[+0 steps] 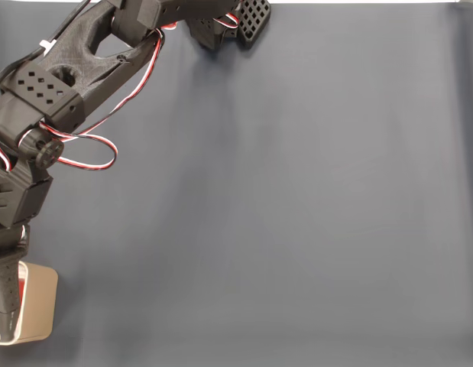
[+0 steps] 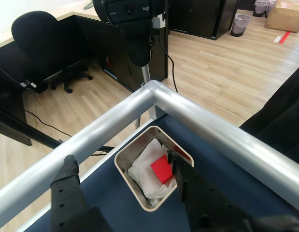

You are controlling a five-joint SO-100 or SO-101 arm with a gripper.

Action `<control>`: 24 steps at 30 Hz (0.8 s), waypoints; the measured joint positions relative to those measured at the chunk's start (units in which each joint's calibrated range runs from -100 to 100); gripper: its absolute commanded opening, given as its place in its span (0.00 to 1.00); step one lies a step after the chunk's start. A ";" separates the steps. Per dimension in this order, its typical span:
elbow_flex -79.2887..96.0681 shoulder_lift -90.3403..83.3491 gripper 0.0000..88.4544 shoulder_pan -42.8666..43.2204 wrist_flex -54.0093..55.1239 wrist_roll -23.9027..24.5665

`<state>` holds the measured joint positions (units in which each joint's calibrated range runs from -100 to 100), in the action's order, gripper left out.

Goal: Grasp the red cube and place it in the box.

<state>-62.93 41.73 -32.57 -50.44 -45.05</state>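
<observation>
- The work surface is a table [image 1: 297, 214] covered edge to edge with a dark navy-blue mat – plain, matte, a few soft creases can be seen in the fixed view.
- In the wrist view the same blue surface [image 2: 115, 203] is framed by a silver metal rail [image 2: 207, 128] that bends at a corner just past the table's edge.
- The box [image 1: 39, 302] is parked right on the mat, tucked into the bottom-left corner in the fixed view – beige walls, rounded corners.
- In the wrist view the box [image 2: 124, 170] is seen sitting close to that rail corner.
</observation>
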 measured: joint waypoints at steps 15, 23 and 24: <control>11.57 -5.82 0.00 0.15 0.16 -2.69; 29.02 -20.50 0.00 4.01 0.16 -2.78; 31.65 -23.01 0.00 4.90 0.16 -2.78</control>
<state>-31.28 18.71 -27.67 -50.28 -47.84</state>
